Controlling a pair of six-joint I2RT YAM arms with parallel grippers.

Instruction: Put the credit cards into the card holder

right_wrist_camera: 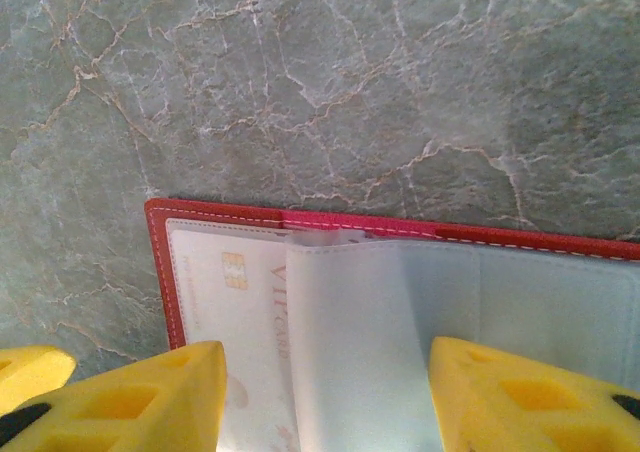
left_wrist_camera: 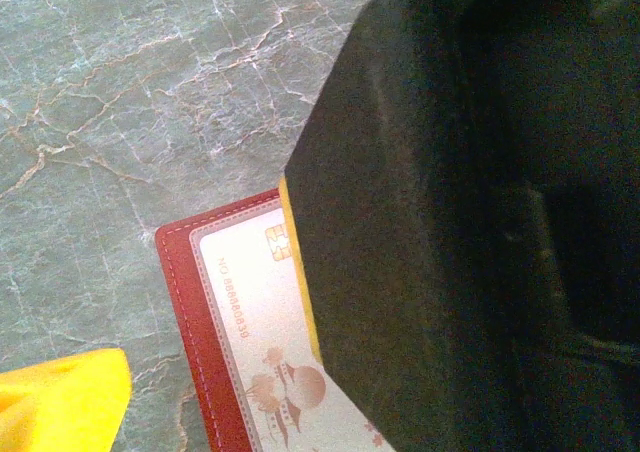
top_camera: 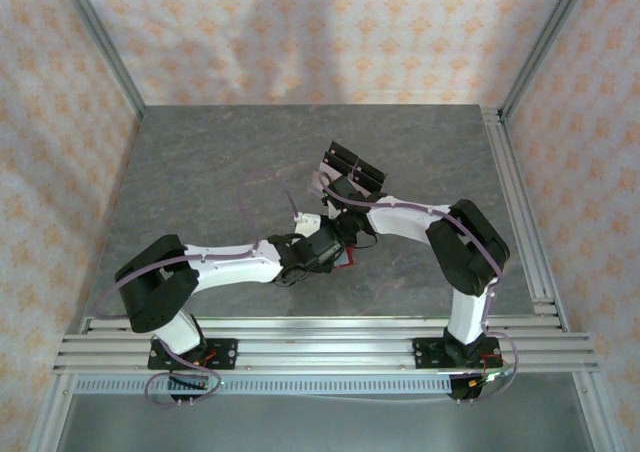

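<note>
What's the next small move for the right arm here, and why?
Probably ease the right end effector down to press the pale sleeve flat: its fingers stand open astride it, and a chip card already lies in the open red card holder.

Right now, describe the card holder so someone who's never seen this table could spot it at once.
On the grey table, look where the left arm meets the right arm. The card holder lies flat and open there, a chip card inside. Its red cover sets it apart from the black blocks behind.
</note>
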